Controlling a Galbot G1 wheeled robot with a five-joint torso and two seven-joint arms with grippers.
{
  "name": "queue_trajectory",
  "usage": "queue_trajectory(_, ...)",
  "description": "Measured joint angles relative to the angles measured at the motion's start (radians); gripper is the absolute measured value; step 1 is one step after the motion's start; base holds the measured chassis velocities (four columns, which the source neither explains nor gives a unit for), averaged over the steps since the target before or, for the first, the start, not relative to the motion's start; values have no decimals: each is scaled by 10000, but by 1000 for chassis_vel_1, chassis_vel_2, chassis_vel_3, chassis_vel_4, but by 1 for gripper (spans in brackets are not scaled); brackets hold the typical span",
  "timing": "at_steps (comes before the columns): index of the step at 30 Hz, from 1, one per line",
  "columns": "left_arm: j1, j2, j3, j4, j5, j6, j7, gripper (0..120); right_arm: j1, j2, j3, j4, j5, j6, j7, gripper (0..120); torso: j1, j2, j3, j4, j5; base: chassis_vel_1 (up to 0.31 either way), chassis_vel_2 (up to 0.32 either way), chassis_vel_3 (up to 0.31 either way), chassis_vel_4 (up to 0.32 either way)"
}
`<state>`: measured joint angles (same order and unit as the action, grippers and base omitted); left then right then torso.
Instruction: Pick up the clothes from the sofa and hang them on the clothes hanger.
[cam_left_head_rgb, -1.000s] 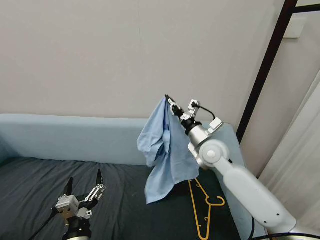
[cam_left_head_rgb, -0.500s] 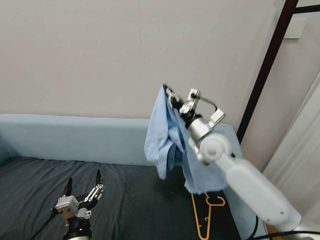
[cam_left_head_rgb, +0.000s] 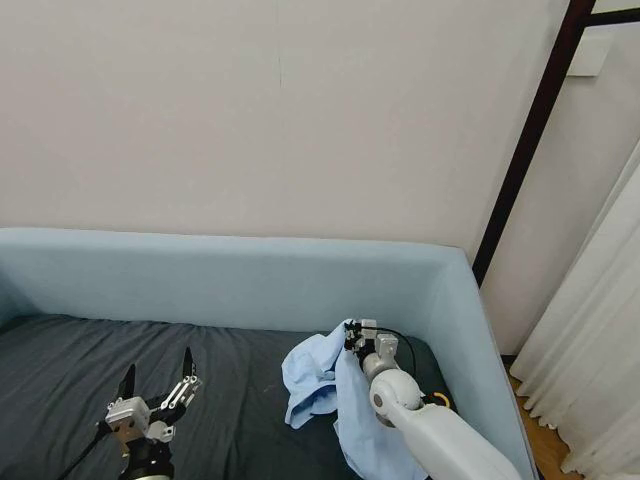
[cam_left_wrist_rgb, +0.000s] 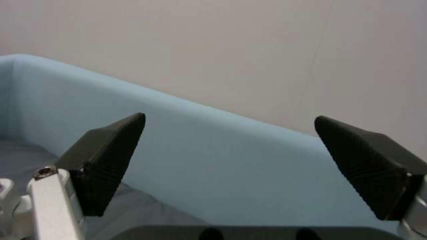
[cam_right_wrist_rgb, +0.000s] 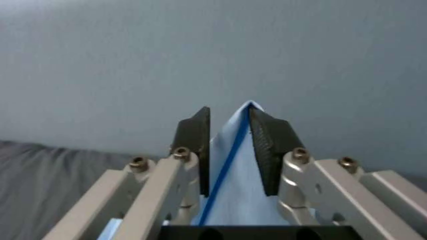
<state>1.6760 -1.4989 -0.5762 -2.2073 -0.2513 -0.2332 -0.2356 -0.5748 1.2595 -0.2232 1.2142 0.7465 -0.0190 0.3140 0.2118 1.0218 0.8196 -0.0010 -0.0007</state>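
A light blue garment (cam_left_head_rgb: 315, 375) hangs low over the dark sofa seat (cam_left_head_rgb: 200, 400), bunched beside my right arm. My right gripper (cam_left_head_rgb: 351, 336) is opening at the garment's top edge, close to the seat at the sofa's right end. In the right wrist view the black pads (cam_right_wrist_rgb: 267, 145) stand apart with a fold of the blue garment (cam_right_wrist_rgb: 233, 205) between them, and the right gripper (cam_right_wrist_rgb: 230, 150) points at the sofa back. A yellow hanger (cam_left_head_rgb: 441, 402) peeks out behind the right arm. My left gripper (cam_left_head_rgb: 158, 362) stands open over the seat's left part, and in its wrist view the left gripper (cam_left_wrist_rgb: 230, 150) holds nothing.
The light blue sofa back (cam_left_head_rgb: 200, 285) runs across the view and turns into an armrest (cam_left_head_rgb: 470, 330) at the right. A black pole (cam_left_head_rgb: 525, 150) rises against the wall at the right, with a white curtain (cam_left_head_rgb: 600, 330) beside it.
My right arm has dropped from above the sofa back down to just over the seat, taking the blue garment with it. The left gripper has barely moved.
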Motion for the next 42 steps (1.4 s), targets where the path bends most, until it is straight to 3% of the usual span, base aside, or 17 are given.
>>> queue_trajectory(2,5,-24,19,23,10,-26,0,100,31,2,52,-18,-148,102,119,32,0,0,0,-2,-1,0,0,0,0)
queue_trajectory(5,-5,-57,54,86,26,-77,1,100,21,45,184,291,-335,441,1394,45,0,0,-1,-2,0,0,0,0,0)
queue_trajectory(10,-83,26,-16,302,8,-121,6,100,-568,-293,124,1493,-1,-214,2204,64,0,0,0,-2,-2,0,0,0,0)
queue_trajectory(13,-144,272,-224,551,-100,-124,41,100,-1028,-469,41,2109,-212,-442,2080,72,0,0,-1,-5,1,0,0,0,0)
queue_trajectory(20,-97,1022,-781,1087,-500,-131,530,100,-1633,-819,464,2374,-2765,-635,596,98,-1,0,-1,-1,0,0,0,0,0)
queue_trajectory(25,-69,1050,-949,1109,-542,-140,550,100,-2279,-1376,448,3299,-2931,-632,-363,100,0,1,-1,-5,-2,0,0,0,0)
queue_trajectory(30,19,942,-998,983,-530,-140,546,100,-2917,-1678,97,3144,-4476,738,-2774,100,-1,1,-2,-2,0,0,0,0,0)
queue_trajectory(33,120,888,-1082,779,-508,-141,519,100,-3080,-1499,-431,2625,-5912,203,-2573,100,-1,1,-1,-2,2,0,0,0,0)
queue_trajectory(39,210,850,-1116,638,-519,-144,465,100,-2861,-1304,-638,1942,-6302,-156,-2214,100,0,1,-1,-1,1,0,0,0,0)
queue_trajectory(42,238,790,-1095,584,-517,-162,430,100,-2752,-1165,-641,1421,-6771,-219,-2061,89,0,1,-1,-2,0,0,0,0,0)
